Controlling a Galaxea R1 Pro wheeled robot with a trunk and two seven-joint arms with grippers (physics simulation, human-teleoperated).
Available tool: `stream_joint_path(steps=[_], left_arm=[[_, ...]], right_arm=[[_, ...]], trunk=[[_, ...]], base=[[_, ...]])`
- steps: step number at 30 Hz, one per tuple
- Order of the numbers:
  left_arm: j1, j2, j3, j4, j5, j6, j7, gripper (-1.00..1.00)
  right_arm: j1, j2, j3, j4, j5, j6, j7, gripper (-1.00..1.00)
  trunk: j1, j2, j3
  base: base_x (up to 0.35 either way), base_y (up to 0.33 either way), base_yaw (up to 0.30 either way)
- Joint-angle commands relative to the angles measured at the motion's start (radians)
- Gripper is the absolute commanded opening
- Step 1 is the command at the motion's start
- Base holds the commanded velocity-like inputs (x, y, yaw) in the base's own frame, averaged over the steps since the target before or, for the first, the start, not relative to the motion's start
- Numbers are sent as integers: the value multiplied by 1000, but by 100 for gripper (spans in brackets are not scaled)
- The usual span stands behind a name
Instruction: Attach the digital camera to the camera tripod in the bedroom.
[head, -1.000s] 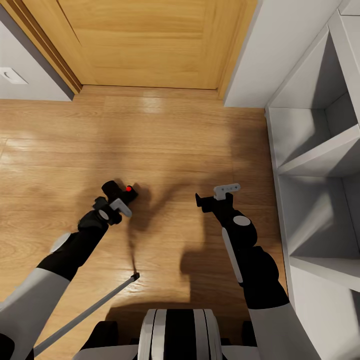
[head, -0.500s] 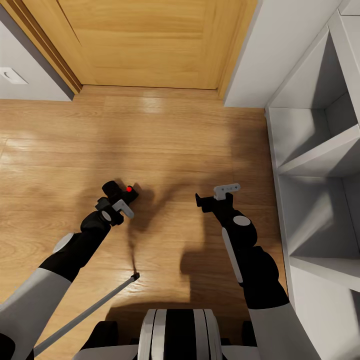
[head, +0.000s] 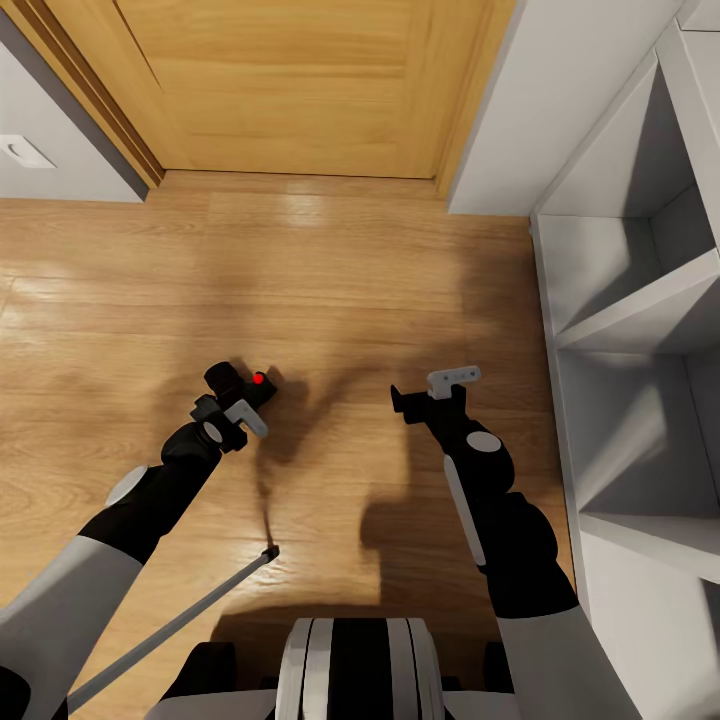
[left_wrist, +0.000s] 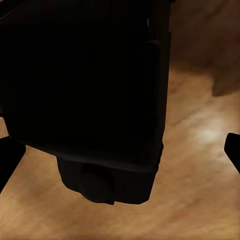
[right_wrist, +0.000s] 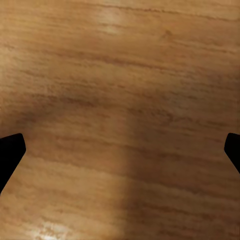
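The digital camera, black with a red button on top, is low over the wood floor, left of centre in the head view. My left gripper hangs right over it. In the left wrist view the camera looms dark and close, and both fingertips stand wide apart; the far one does not touch it, so the gripper is open. My right gripper is open above bare floor, with nothing between its fingertips. One silver leg of the camera tripod slants in from the lower left; the tripod's head is out of view.
An oak door is straight ahead, with pale grey wall beside it. White cube shelves run along the right, close to my right arm. My own base is at the bottom. Bare floor lies between the grippers and the door.
My left wrist has turned and shifted slightly over the camera early on, then held still. The camera, the right arm and the tripod leg have not moved.
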Motion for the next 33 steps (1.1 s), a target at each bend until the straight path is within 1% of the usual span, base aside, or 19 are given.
stream_joint_path(steps=[1,7,13,17,33], left_arm=[[-1,1,-2,-1,-8,4,-9,100],[-1,1,-2,-1,-8,4,-9,100],[-1,1,-2,-1,-8,4,-9,100],[-1,1,-2,-1,-8,4,-9,100],[-1,1,-2,-1,-8,4,-9,100]], right_arm=[[0,0,1,-1,9,6,2,100],[0,0,1,-1,9,5,8,100],[0,0,1,-1,9,5,70,100],[0,0,1,-1,9,5,87,100],[0,0,1,-1,9,4,94,100]], trunk=[[0,0,-1],[0,0,-1],[0,0,-1],[0,0,-5],[0,0,-29]], base=[[0,0,0],[0,0,0],[0,0,0],[0,0,0],[0,0,0]])
